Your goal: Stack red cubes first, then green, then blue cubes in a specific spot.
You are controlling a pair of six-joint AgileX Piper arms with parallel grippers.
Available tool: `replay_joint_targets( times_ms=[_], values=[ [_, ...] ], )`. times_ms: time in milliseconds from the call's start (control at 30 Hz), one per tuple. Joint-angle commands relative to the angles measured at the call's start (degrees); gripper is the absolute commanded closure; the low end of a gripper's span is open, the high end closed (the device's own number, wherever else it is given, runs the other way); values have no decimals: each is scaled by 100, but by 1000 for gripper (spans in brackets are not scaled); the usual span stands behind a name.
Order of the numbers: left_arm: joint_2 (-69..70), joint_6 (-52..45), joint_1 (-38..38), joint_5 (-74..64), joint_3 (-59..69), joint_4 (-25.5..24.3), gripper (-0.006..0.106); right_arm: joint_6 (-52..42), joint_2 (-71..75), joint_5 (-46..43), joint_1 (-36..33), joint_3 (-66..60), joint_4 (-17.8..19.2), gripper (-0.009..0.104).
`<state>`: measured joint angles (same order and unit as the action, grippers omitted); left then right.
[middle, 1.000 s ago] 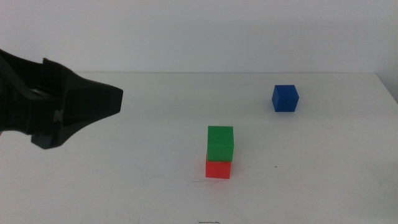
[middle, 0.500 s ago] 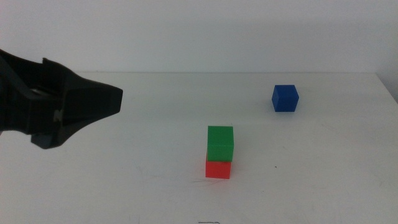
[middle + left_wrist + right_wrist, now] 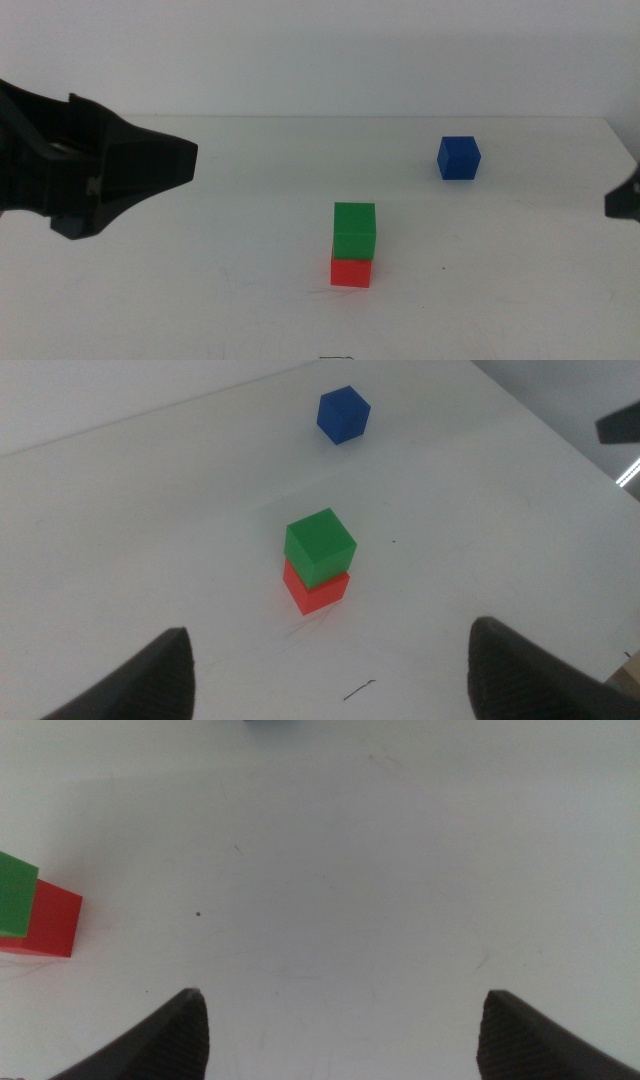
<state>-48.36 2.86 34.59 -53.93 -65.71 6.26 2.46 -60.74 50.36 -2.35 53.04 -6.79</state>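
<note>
Three small plastic cubes are what you have on the plain white tabletop [image 3: 230, 290], which runs back to a bare pale wall [image 3: 320, 50]. The solid green plastic cube [image 3: 354, 230] sits directly on top of the bright red plastic cube [image 3: 351, 271], near the middle of the table toward the front edge; the green one is turned slightly off square from the red in the left wrist view. The deep blue plastic cube [image 3: 459, 158] stands alone on the table, well apart from the pair, farther back and to the right. Nothing lies between it and the stack.

Your left gripper [image 3: 150, 165] hangs above the left side of the table, well clear of the stack. Its two dark jaws stand wide apart in its wrist view and hold nothing. Your right gripper [image 3: 340, 1030] shows only as a dark tip at the right edge of the middle view; its wrist camera shows the jaws spread wide over bare table, empty, with the stack at the edge of the view.

A short dark scratch mark [image 3: 359, 688] marks the tabletop in front of the stack.
</note>
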Motion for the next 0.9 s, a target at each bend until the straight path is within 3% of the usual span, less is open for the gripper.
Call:
replay_joint_targets(
  times_ms=[0, 167, 400, 867],
  values=[
    [10, -2, -6, 399, -152, 45, 7, -116, -317, 18, 26, 557, -30, 13],
    [10, -2, -6, 399, -152, 45, 7, -159, -1339, 438, -268, 1442, 237, 13],
    [10, -2, -6, 399, -152, 45, 7, 628, -2749, 270, -999, 2675, 1102, 13],
    [10, -2, -6, 399, -152, 45, 7, 545, -5504, 627, -1050, 5695, 987, 13]
  ],
)
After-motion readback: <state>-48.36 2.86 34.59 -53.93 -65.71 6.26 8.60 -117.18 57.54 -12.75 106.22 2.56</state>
